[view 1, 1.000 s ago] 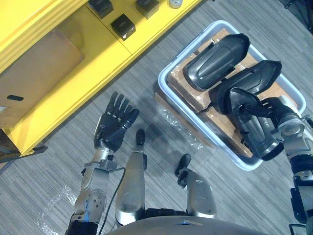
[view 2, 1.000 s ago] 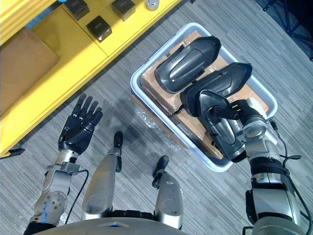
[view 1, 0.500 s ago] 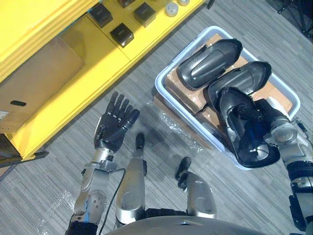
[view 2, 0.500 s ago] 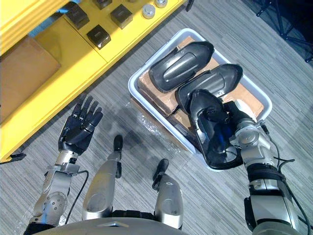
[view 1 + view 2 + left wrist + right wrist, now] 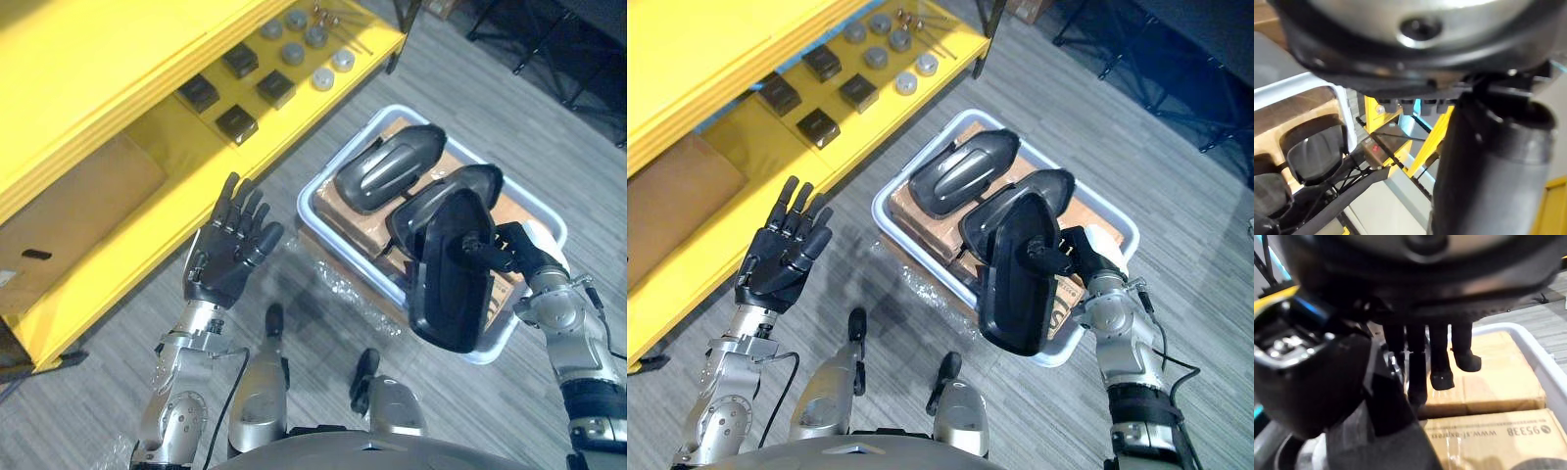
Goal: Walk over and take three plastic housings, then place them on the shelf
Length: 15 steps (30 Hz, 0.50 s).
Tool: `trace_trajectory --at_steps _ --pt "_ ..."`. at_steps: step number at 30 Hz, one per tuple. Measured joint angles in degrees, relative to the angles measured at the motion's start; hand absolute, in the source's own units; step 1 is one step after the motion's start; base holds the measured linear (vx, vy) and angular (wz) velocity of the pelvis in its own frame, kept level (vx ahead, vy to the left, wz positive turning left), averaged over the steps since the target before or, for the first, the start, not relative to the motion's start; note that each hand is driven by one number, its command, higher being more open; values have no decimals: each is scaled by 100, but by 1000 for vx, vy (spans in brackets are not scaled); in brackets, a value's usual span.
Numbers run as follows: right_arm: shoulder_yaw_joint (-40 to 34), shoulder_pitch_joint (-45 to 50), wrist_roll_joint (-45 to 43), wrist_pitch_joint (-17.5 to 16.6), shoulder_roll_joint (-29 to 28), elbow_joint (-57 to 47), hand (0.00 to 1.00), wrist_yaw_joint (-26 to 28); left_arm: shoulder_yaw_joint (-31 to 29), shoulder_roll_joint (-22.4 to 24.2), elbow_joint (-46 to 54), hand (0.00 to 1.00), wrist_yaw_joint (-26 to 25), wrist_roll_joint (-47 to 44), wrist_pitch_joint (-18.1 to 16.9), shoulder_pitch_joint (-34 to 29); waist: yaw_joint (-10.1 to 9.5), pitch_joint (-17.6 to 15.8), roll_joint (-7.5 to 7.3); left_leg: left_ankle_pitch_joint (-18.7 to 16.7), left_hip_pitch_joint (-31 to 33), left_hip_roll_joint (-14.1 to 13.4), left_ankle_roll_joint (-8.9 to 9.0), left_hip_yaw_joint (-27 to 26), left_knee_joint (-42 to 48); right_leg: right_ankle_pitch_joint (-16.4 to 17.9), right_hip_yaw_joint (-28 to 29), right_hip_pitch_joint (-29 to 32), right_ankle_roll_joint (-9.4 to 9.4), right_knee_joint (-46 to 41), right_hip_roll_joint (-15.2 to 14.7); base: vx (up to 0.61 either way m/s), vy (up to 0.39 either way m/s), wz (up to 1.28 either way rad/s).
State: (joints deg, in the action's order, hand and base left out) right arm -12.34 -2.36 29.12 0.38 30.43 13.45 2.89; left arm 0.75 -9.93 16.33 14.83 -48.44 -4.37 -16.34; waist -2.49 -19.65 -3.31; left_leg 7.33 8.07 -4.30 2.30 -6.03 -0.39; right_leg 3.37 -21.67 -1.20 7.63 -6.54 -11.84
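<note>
My right hand point(image 5: 511, 251) is shut on a long black plastic housing point(image 5: 449, 266), held up on end above the near corner of a white tub point(image 5: 306, 204). Its fingers point(image 5: 1441, 363) curl over the housing's edge. Two more black housings lie in the tub on brown cardboard boxes point(image 5: 1488, 431): one at the far side point(image 5: 389, 168), the other point(image 5: 1024, 194) partly behind the held one. My left hand point(image 5: 230, 253) is open in front of the yellow shelf point(image 5: 127, 186).
The lower shelf carries small black boxes point(image 5: 235, 123), grey round discs point(image 5: 313, 78) and a flat cardboard box point(image 5: 69, 211). Crumpled clear film point(image 5: 353, 286) lies on the grey floor beside the tub.
My right hand has lifted the housing out of the tub and tipped it upright. The camera has shifted, bringing more of the shelf into view. My left hand stays open.
</note>
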Motion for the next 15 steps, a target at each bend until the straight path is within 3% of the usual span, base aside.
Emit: trace_trajectory --at_steps 9,15 --pt "-470 155 428 -251 -129 -379 0 -690 -98 102 0 100 -183 401 680 45 275 594 5 40 -507 61 3 -279 -404 -96 193 -241 70 186 -20 12 12 -16" --pt "-462 141 432 -476 -129 -418 0 -1319 322 99 -440 100 35 404 1221 561 344 847 194 57 -671 62 -4 -392 -438 -137 316 -313 97 190 -35 -32 15 -9"
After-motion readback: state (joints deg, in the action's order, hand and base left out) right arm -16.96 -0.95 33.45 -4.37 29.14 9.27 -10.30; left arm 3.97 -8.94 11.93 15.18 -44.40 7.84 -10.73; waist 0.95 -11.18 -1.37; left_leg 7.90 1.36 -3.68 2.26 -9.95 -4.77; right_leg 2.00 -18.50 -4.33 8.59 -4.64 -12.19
